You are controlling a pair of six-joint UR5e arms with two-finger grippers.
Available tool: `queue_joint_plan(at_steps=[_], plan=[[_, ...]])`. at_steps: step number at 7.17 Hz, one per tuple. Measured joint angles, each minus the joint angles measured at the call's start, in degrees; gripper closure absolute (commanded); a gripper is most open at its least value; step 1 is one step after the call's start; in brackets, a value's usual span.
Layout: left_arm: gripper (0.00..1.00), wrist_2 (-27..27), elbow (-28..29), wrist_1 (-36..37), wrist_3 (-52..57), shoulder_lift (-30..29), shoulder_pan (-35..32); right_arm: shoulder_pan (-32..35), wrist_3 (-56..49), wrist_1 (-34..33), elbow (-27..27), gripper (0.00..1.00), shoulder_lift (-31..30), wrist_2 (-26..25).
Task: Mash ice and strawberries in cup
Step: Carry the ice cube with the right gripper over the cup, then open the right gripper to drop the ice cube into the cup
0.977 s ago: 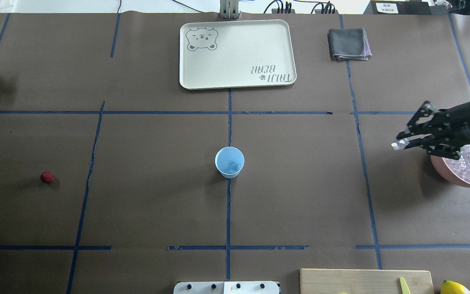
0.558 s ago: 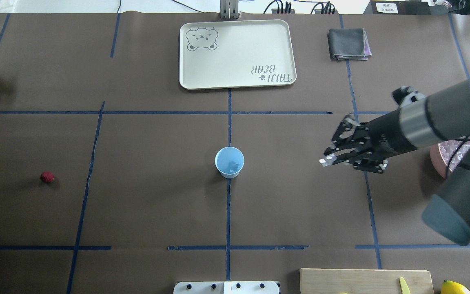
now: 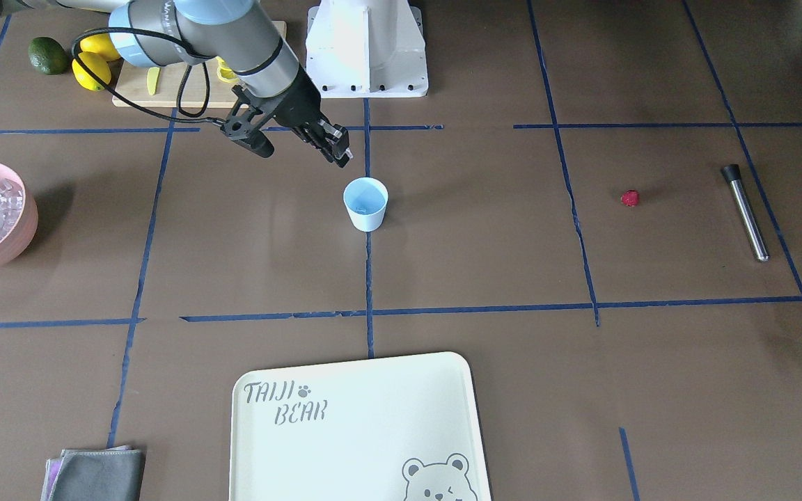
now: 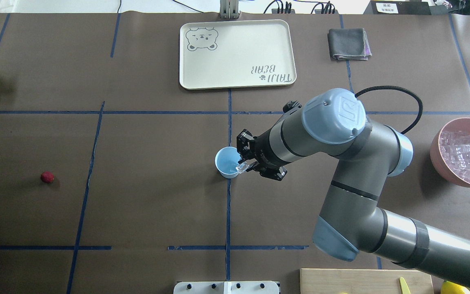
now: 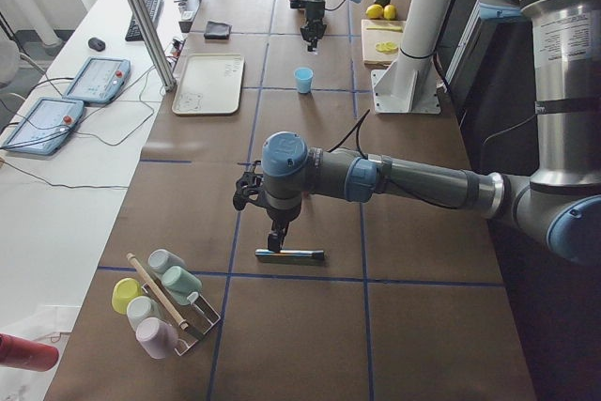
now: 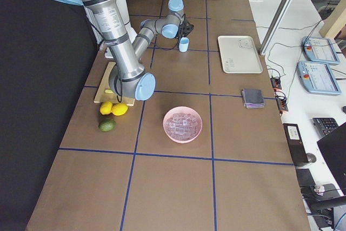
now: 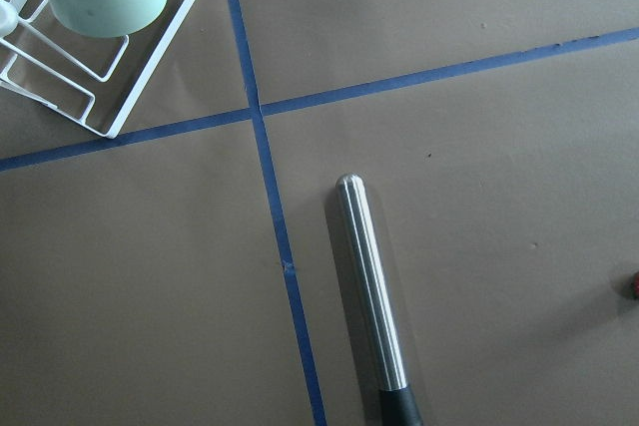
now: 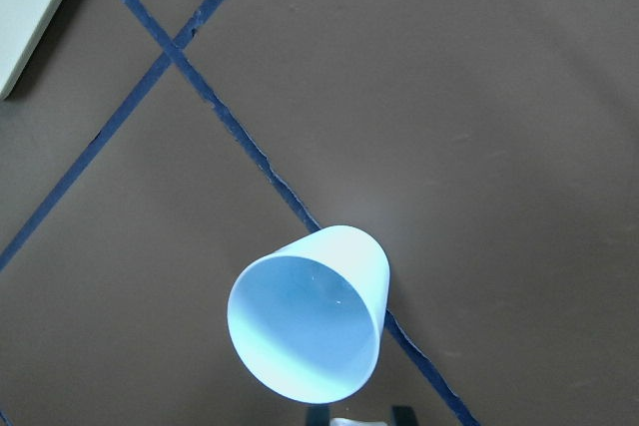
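The pale-blue cup (image 4: 226,164) stands upright at the table's middle, also seen in the front view (image 3: 365,203) and from the right wrist (image 8: 310,331). My right gripper (image 4: 243,167) hangs at the cup's right rim, shut on a clear ice cube (image 4: 242,168). More ice (image 4: 465,157) fills the pink bowl (image 4: 437,157) at the far right. The red strawberry (image 4: 47,177) lies alone far left on the table. My left gripper (image 5: 273,229) hovers over a steel muddler (image 7: 367,286); whether it is open or shut I cannot tell.
A cream tray (image 4: 237,53) and a folded grey cloth (image 4: 348,43) lie at the back. A cutting board (image 4: 365,281) and a lemon (image 4: 455,288) sit at the front right. A white rack with cups (image 5: 161,300) stands beyond the muddler.
My right arm has swung left from the pink bowl to the cup, carrying the ice cube. The cup and the strawberry have not moved.
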Motion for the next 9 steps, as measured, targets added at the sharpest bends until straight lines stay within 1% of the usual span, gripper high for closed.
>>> queue_joint_plan(at_steps=[3,5,8,9], plan=[[0.00,0.0,-0.2,0.0,0.0,0.0,-0.1,-0.7,-0.1,-0.1,-4.9,0.95,3.1,-3.1],[0.00,0.0,-0.3,0.0,0.0,0.1,-0.1,-1.0,0.0,-0.2,-7.3,0.01,4.6,-4.4],[0.00,-0.1,-0.5,0.0,0.0,0.2,-0.1,-0.8,0.0,-0.6,-7.5,0.00,4.9,-5.2],[0.00,-0.1,-0.5,0.0,0.0,0.2,-0.1,0.8,-0.9,-1.4,-5.9,0.00,3.7,-3.9]])
